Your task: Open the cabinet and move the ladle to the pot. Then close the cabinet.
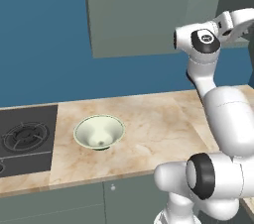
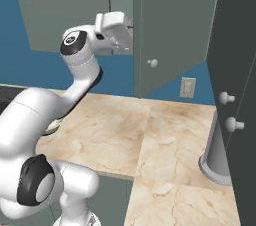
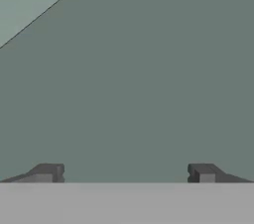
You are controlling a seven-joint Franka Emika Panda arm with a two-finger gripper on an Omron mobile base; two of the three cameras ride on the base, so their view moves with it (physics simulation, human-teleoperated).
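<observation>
Right base view: the cabinet fills the upper middle of the frame, grey-green, with one door swung out at an angle toward the camera and a small round pale knob low on its face. The arm's hand is raised at upper centre, just left of that door edge; whether it touches the door I cannot tell. In the hand view the gripper shows its two dark fingertips set wide apart at the bottom, nothing between them, facing a flat grey-green panel up close. In the left base view the cabinet hangs at upper centre against the blue wall. Below it the marble counter carries a pale green-white bowl at centre left, and a dark stove lies at the left edge. At the right of the right base view stands a grey cylinder on the counter beside a tall dark cupboard with two pale knobs.
</observation>
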